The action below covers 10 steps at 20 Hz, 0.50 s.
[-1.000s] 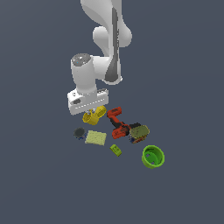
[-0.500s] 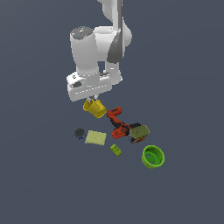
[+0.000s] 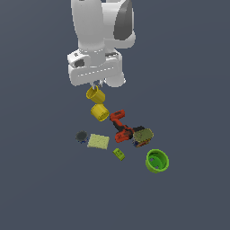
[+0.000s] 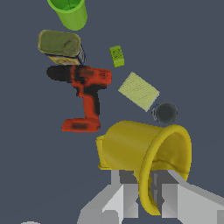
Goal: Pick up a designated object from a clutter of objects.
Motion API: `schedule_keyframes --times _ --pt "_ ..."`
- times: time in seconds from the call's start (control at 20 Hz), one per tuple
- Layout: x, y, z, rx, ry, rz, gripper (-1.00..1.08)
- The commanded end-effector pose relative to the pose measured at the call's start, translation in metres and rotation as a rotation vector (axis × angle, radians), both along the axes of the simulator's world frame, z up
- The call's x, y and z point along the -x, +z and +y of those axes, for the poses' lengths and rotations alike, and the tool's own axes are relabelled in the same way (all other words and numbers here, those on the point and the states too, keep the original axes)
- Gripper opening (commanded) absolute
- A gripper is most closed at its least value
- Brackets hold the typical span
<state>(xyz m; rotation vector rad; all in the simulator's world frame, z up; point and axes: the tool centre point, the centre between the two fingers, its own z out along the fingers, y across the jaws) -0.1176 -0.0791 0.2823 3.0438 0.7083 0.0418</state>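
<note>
My gripper (image 3: 95, 86) is shut on the rim of the small yellow cup (image 3: 95, 95) and holds it tilted in the air above the clutter. In the wrist view the cup (image 4: 144, 153) fills the near field, its thin wall pinched between my fingers (image 4: 124, 192). The slightly larger yellow cup (image 3: 100, 112) lies on its side on the surface just below the held one. In the wrist view it is mostly hidden behind the held cup.
A red-and-black drill (image 3: 120, 126) (image 4: 86, 94) lies beside the larger cup. Further out are an olive can (image 3: 143, 135), a green bowl (image 3: 157, 161), a small green block (image 3: 119, 154), a pale green pad (image 3: 98, 141) and a dark round can (image 3: 81, 136).
The arm has risen from the clutter. The small yellow cup has come up with the gripper and now hangs above the larger cup, which stayed on the surface.
</note>
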Motion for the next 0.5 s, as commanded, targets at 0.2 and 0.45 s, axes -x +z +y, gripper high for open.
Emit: schedule_keyframes --times 0.2,0.45 --pt "0.011 0.054 0.012 -0.002 -0.001 0.01 -1.0" --pt "0.018 0.095 0.021 -0.005 -0.001 0.017 -1.0"
